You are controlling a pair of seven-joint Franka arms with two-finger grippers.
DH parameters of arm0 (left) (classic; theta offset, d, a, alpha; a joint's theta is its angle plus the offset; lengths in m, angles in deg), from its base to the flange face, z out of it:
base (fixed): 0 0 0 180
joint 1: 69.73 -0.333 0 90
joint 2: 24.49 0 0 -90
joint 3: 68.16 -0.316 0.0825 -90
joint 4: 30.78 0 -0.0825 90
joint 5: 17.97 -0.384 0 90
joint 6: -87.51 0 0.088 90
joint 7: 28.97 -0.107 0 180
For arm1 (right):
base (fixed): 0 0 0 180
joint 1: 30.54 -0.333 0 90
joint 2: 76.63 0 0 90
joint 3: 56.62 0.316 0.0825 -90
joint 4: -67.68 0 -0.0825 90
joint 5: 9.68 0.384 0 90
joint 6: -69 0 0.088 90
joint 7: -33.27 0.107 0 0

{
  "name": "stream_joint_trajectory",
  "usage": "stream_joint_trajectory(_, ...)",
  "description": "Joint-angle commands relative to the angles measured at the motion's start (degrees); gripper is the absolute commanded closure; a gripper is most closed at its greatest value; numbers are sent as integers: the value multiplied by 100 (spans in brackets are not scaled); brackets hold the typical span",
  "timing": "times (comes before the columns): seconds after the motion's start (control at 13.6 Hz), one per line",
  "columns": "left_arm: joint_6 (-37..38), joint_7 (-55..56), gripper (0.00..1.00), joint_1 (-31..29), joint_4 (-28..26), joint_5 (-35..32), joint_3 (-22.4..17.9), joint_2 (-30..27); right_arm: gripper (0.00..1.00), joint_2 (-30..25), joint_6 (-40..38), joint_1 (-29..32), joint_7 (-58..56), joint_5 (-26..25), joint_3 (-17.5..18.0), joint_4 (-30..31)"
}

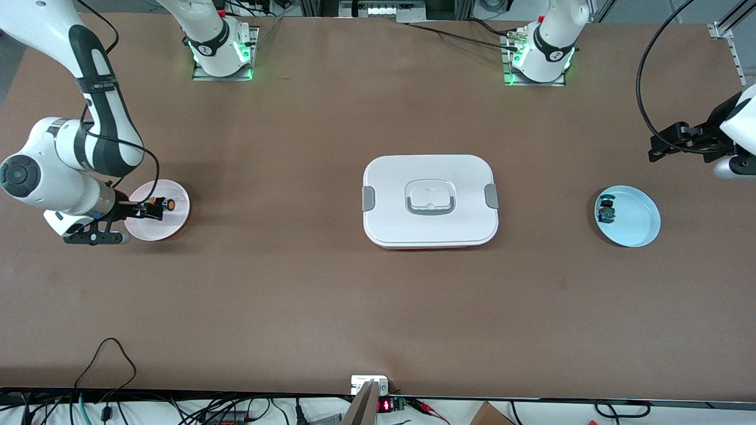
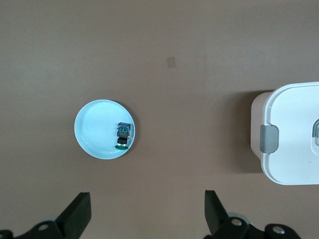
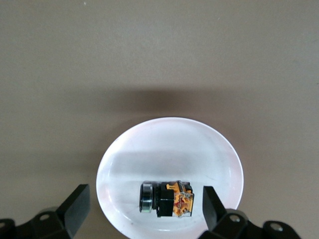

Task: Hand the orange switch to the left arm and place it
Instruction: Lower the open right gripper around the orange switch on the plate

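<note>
The orange switch [image 1: 165, 204] lies on its side on a pink plate [image 1: 177, 221] toward the right arm's end of the table. My right gripper [image 1: 155, 209] is low over that plate and open. The switch [image 3: 167, 199] sits between the fingers [image 3: 212, 206], closer to one of them and not gripped. The white box [image 1: 430, 200] stands in the middle of the table. My left gripper [image 1: 654, 149] hangs open and empty over the table beside the blue plate [image 1: 635, 227]. In the left wrist view its fingertips [image 2: 79, 211] frame bare table.
A small blue-green switch [image 1: 606, 211] lies on the blue plate [image 2: 97, 124] toward the left arm's end. One end of the box [image 2: 294, 132] shows in the left wrist view. Cables and small electronics line the table edge nearest the front camera.
</note>
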Motion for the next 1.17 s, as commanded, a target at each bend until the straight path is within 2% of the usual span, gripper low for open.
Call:
stream_joint_trajectory(0.0, 18, -82, 0, -42, 8, -3, 16, -80, 0, -169, 594, 129, -63, 43, 48, 629)
stream_joint_trajectory(0.22, 18, -82, 0, -42, 8, -3, 16, -80, 0, -160, 1035, 234, -107, 34, 48, 1008)
stream_joint_trajectory(1.1, 18, -64, 0, -15, 17, -3, 25, -80, 0, 16, 1132, 392, -89, 52, 66, 1228)
